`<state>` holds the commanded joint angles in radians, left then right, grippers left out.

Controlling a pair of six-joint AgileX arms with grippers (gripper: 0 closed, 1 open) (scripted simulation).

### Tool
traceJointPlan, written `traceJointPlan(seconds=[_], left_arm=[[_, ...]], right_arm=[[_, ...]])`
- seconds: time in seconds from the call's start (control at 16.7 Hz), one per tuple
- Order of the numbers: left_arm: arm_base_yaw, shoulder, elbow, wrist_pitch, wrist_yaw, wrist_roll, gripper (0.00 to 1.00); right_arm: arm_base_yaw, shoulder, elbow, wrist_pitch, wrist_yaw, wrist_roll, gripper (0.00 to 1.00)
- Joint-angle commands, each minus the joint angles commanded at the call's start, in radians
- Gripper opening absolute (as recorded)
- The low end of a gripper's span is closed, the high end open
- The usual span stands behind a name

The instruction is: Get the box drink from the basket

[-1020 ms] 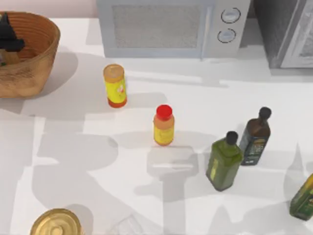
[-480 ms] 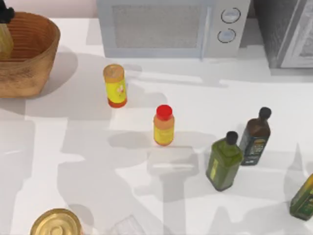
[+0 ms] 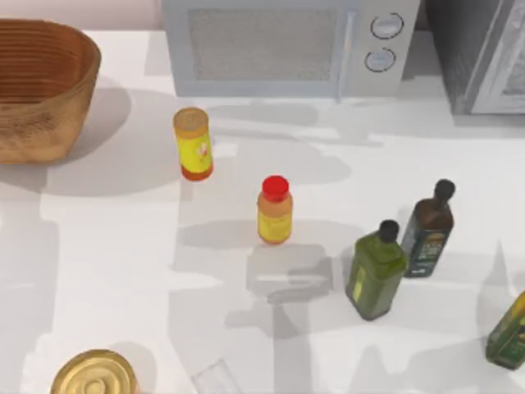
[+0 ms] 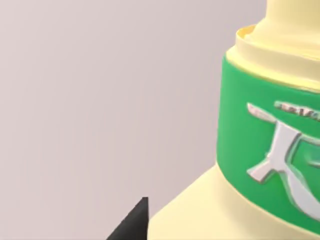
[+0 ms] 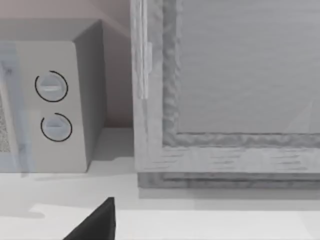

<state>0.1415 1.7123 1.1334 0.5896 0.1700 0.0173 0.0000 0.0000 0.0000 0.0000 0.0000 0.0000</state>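
Left gripper [image 4: 200, 226]: pressed onto the pale cream-yellow box drink carton with a green printed band [image 4: 270, 145]. One dark finger [image 4: 134, 226] lies against the carton's lower side in the left wrist view, and the opposite finger is hidden behind the carton. The carton stands upright in the grip, close to the wrist camera, with a plain pale wall behind it. Its place over the tabletop cannot be told. Right gripper [image 5: 95, 225]: a dark tip is seen low in the right wrist view, facing the far right of the tabletop; whether it is spread or pressed together cannot be told. The large round orange-brown wicker basket [image 3: 49, 115] sits at the far left corner of the white tabletop [image 3: 123, 246]. The grey microwave with two round dials [image 3: 287, 45] stands along the far edge, with a grey framed cabinet [image 3: 484, 53] beside it at the far right corner. The yellow bottle with a tan cap [image 3: 194, 144] stands upright left of centre, apart from the basket. The yellow bottle with a red cap [image 3: 274, 211] stands upright at the centre. An olive-green square bottle [image 3: 376, 271] and a dark brown bottle [image 3: 429, 230] stand just beside each other right of centre. A further green bottle [image 3: 510, 328] is at the right edge. A gold-lidded can [image 3: 93, 374] is at the near edge, towards the left corner.
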Motion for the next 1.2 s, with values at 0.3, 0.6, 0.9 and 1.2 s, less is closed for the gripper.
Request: traceJointPlan(seconds=[0.3,0.6,0.9,1.2], left_arm=[[0.000,-0.017,0.012,-0.030,0.000,0.000,0.00],[-0.004,-0.066,-0.042,-0.058,-0.008,-0.003,0.00],[-0.028,-0.358,-0.236,-0.151,-0.037,-0.007,0.00],[-0.066,-0.846,-0.521,-0.287,-0.080,-0.009,0.00]], right_arm=[[0.000,0.000,0.000,0.000,0.000,0.000,1.00],[0.000,0.000,0.000,0.000,0.000,0.000,1.00],[0.000,0.000,0.000,0.000,0.000,0.000,1.00],[0.000,0.000,0.000,0.000,0.000,0.000,1.00]])
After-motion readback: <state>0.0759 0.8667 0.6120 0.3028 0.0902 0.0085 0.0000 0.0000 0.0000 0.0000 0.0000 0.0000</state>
